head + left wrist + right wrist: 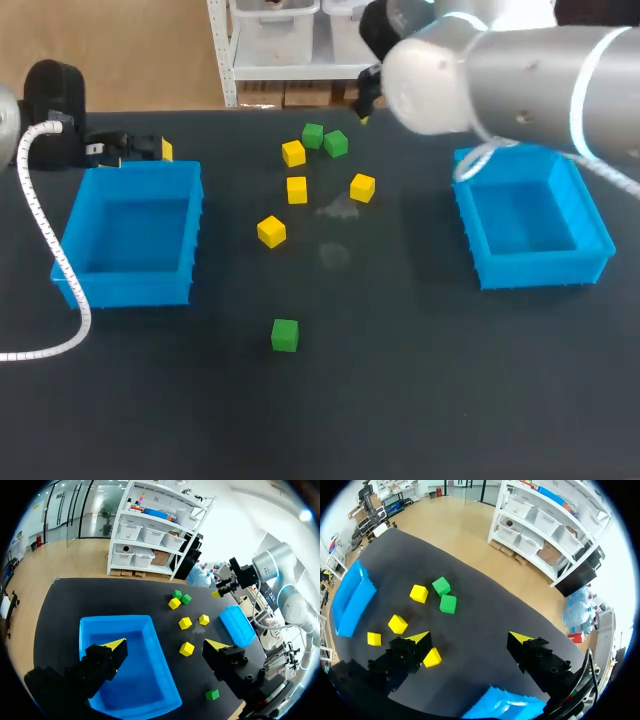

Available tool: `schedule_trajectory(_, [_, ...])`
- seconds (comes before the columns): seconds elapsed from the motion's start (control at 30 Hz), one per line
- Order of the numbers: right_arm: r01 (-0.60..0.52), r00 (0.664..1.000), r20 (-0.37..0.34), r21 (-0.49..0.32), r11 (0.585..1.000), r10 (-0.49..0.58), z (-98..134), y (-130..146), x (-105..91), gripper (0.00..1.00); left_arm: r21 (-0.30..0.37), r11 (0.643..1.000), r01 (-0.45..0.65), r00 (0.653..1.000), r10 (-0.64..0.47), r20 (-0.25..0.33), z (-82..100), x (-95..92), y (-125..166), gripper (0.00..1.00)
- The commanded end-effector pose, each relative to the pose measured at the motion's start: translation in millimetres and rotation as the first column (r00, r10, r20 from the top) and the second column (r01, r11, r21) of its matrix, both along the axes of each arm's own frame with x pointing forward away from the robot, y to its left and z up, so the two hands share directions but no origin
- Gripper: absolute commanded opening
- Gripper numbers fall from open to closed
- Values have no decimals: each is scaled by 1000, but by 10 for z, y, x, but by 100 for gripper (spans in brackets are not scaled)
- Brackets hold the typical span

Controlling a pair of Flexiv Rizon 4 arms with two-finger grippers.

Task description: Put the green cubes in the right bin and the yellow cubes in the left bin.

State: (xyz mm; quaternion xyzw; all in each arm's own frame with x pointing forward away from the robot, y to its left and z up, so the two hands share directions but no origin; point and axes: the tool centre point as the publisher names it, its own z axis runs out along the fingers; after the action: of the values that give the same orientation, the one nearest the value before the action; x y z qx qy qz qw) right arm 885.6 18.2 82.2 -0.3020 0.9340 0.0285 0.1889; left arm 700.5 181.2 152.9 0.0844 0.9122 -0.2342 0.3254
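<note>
While right gripper (470, 637) hangs open, empty, two green cubes (448, 603) lie ahead; left gripper (166, 644) open by left bin (115, 618).

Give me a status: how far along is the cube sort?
Done: nothing yet. The left bin and the right bin are both empty.
In hand: nothing. The left gripper is open at the left bin, and the right gripper is open over the table near the cubes.
Left: all four yellow cubes and all three green cubes are on the table.
</note>
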Motion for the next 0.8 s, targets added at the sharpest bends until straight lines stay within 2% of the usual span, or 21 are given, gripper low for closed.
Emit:
schedule_trajectory(0.03, [-2,991,-130,-92,996,-10,-273,256,284,100,-10,1000,7,1000,-7,7,-17,-3,25,100])
schedule_trajectory(0.37, [20,982,-186,-99,995,-38,-611,487,407,100,-10,1000,7,1000,-7,7,-17,-3,25,100])
schedule_trajectory(0.8, [10,977,-211,-135,991,-39,-860,726,414,100,-10,1000,7,1000,-7,7,-17,-3,25,100])
